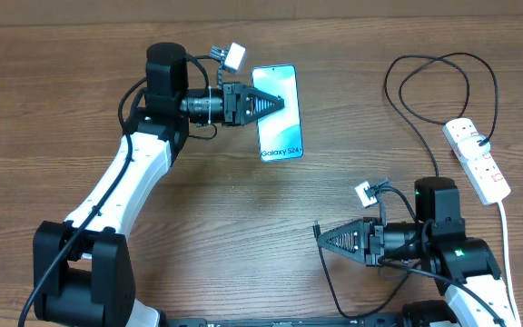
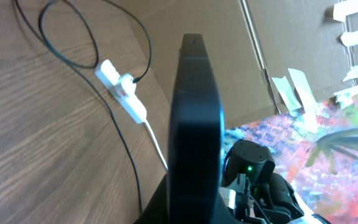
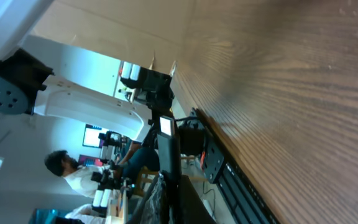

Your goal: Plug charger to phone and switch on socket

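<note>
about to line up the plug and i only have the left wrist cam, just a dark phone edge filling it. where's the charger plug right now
observer: the right fingers are shut on the charger at its plug end, low on the robot's side of the table, well apart from the phone.
operator: ok and which way is the phone facing
observer: screen up, lit light blue, with the left fingers shut on its long edge on the left arm's side.
</note>
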